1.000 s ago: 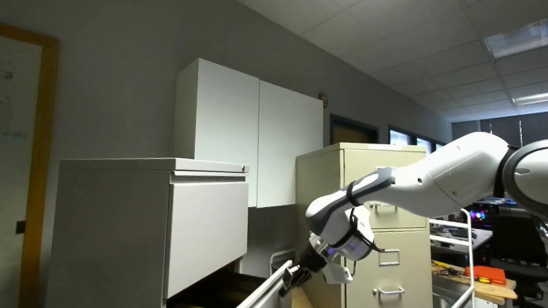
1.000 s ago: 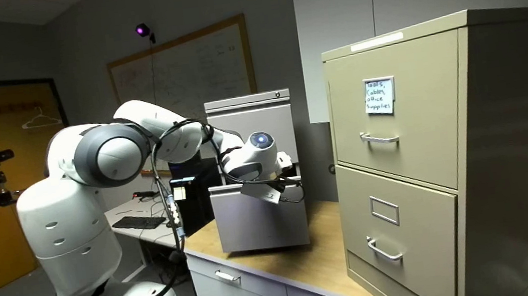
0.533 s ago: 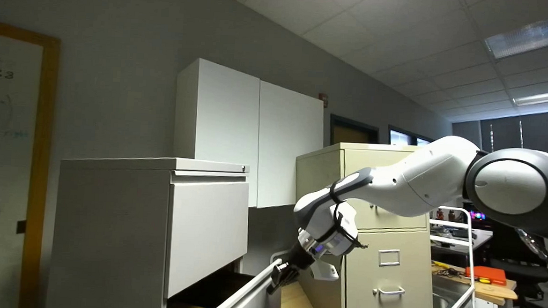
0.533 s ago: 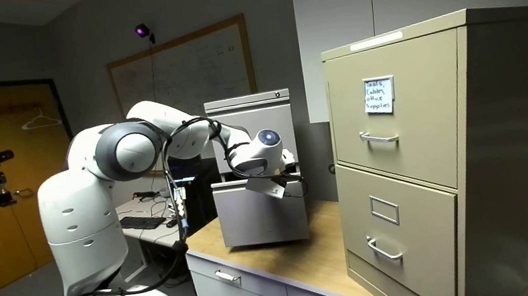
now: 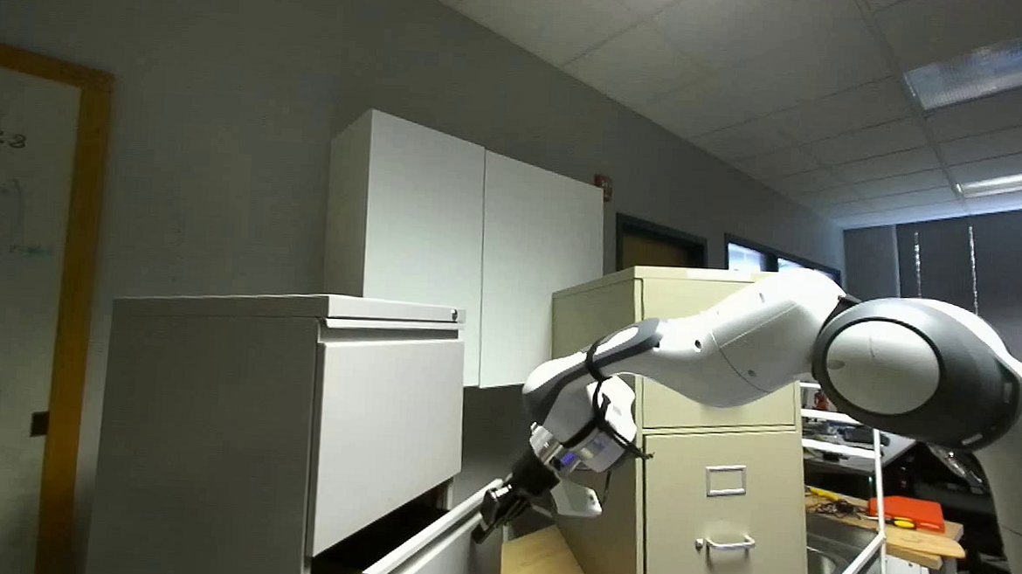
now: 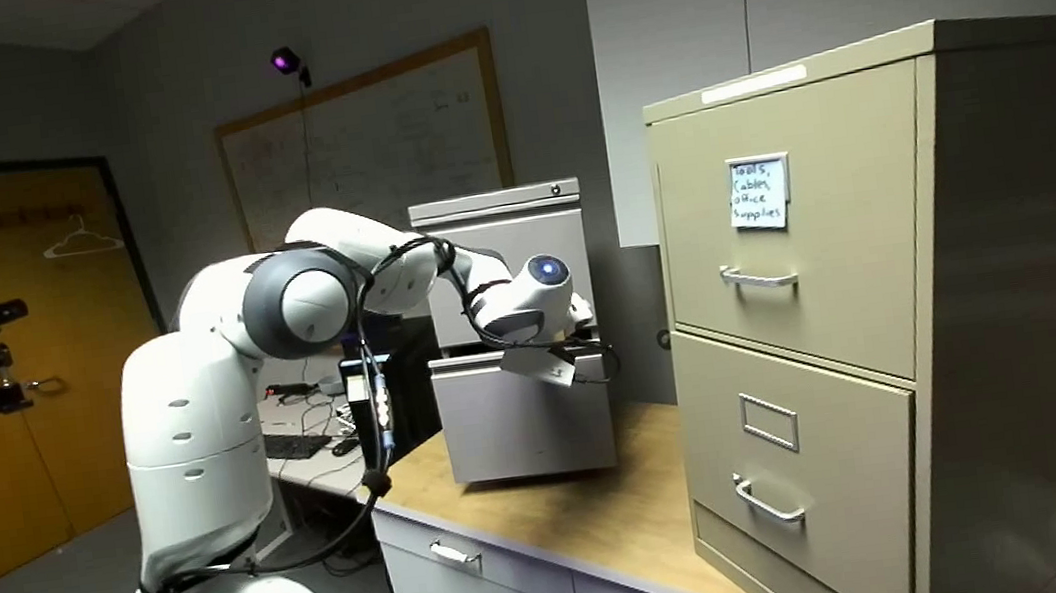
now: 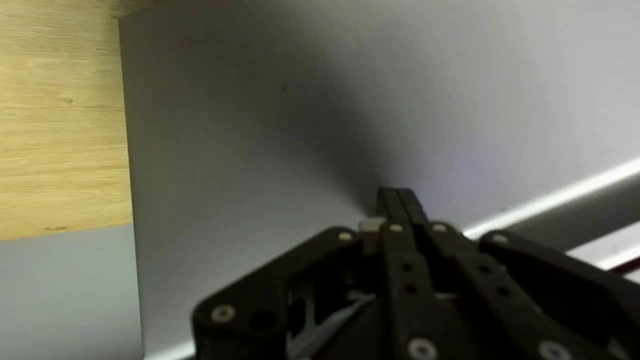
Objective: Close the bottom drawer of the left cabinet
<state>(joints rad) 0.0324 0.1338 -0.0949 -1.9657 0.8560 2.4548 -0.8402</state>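
Light-grey metal fills most of the wrist view: the bottom drawer [image 7: 280,150], just ahead of the claw [image 7: 400,193], whose two fingers [image 7: 389,206] are pressed together on nothing. Pushing upward could slip them over the lip [image 7: 552,199] beside them. In an exterior view the drawer juts out, the fingers near its far end; off-centre force might bind it. Ahead: one left cabinet [image 5: 240,448], one upper drawer [image 5: 389,447]. In an exterior view the arm [image 6: 312,305] hides the claw; beside it, one beige cabinet [image 6: 874,324], two handles [image 6: 761,279], one handwritten label [image 6: 759,193]
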